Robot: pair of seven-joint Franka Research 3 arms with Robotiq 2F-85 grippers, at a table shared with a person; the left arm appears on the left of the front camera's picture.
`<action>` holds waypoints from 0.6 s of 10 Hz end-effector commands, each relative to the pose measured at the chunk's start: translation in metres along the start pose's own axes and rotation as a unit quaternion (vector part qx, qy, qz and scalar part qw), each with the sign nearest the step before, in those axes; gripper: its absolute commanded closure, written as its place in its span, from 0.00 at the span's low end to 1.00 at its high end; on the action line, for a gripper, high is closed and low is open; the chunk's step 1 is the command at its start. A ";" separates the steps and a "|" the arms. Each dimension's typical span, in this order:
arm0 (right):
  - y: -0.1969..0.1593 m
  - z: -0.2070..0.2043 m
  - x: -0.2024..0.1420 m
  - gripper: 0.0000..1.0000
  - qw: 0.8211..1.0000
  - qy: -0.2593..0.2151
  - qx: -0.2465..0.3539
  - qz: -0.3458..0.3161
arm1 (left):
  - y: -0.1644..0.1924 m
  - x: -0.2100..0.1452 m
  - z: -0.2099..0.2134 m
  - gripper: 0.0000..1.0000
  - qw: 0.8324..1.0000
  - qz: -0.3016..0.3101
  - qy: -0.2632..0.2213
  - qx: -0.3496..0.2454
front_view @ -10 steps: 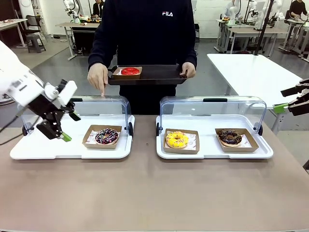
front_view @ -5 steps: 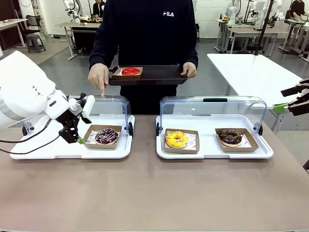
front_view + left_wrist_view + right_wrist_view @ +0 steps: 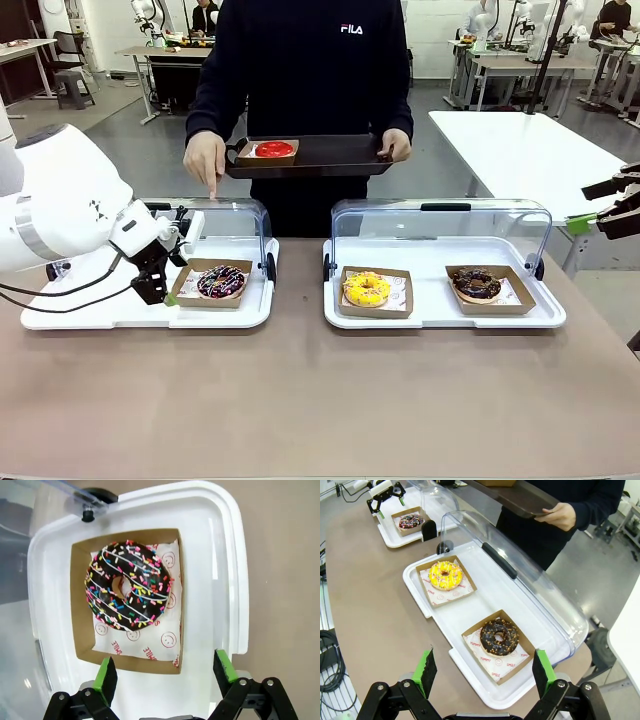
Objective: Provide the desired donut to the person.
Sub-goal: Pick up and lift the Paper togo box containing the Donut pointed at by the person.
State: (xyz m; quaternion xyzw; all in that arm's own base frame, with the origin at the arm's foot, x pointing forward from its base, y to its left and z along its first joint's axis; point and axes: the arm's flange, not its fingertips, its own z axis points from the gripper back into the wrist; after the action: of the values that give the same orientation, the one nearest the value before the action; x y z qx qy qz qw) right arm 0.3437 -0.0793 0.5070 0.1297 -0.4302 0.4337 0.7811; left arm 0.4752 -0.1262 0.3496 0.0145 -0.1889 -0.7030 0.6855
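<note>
Front view – left hand (image 3: 165,272) is hanging just beside the left edge of the cardboard box (image 3: 186,290) holding the sprinkled donut (image 3: 221,281), fingers spread wide, pinching nothing. Box is sitting on the white left tray (image 3: 90,312), near that tray's right end, under the raised clear lid (image 3: 235,215). The person (image 3: 300,80) is standing across the tabletop (image 3: 320,400), holding a black serving tray (image 3: 340,155) with a red donut (image 3: 273,149) on it, and pointing a finger of the other hand (image 3: 203,160) down toward the left case – I'm reading that as the sprinkled donut being the wanted one.

Left wrist view: donut is lying straight ahead of the fingers, box's long side running away from the hand. Hand is sitting off-centre – one finger over the box's near edge, the other outside its side wall, above the tray rim. Probably needing a sideways shift before the fingers are straddling the box.

Left arm is clearly the nearer one. Right hand (image 3: 482,672) is hovering well apart, spread and empty, beyond the right end of the right tray (image 3: 440,318) with the yellow donut (image 3: 366,289) and the chocolate donut (image 3: 476,284). In the way: the lid and its hinge behind the box, tray rim beside it.
</note>
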 end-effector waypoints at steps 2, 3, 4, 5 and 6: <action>0.000 -0.002 -0.002 0.00 1.000 -0.010 0.004 0.001 | 0.007 0.002 -0.003 0.00 1.000 0.005 0.015 -0.015; 0.000 -0.002 -0.002 0.00 1.000 -0.010 0.004 0.001 | 0.010 0.001 -0.009 0.00 1.000 -0.001 0.018 -0.010; 0.000 -0.002 -0.002 0.00 1.000 -0.010 0.004 0.001 | 0.013 0.000 -0.014 0.00 1.000 0.000 0.017 -0.010; 0.000 -0.002 -0.002 0.00 1.000 -0.010 0.004 0.001 | 0.014 0.001 -0.018 0.00 1.000 0.002 0.007 -0.006; 0.000 -0.002 -0.002 0.00 1.000 -0.010 0.004 0.001 | 0.016 0.003 -0.023 0.00 1.000 0.002 0.014 0.001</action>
State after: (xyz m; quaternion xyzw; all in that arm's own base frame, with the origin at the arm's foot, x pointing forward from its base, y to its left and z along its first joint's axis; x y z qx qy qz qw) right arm 0.3437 -0.0793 0.5070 0.1297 -0.4302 0.4337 0.7811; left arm 0.4894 -0.1320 0.3368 0.0154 -0.1759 -0.7048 0.6871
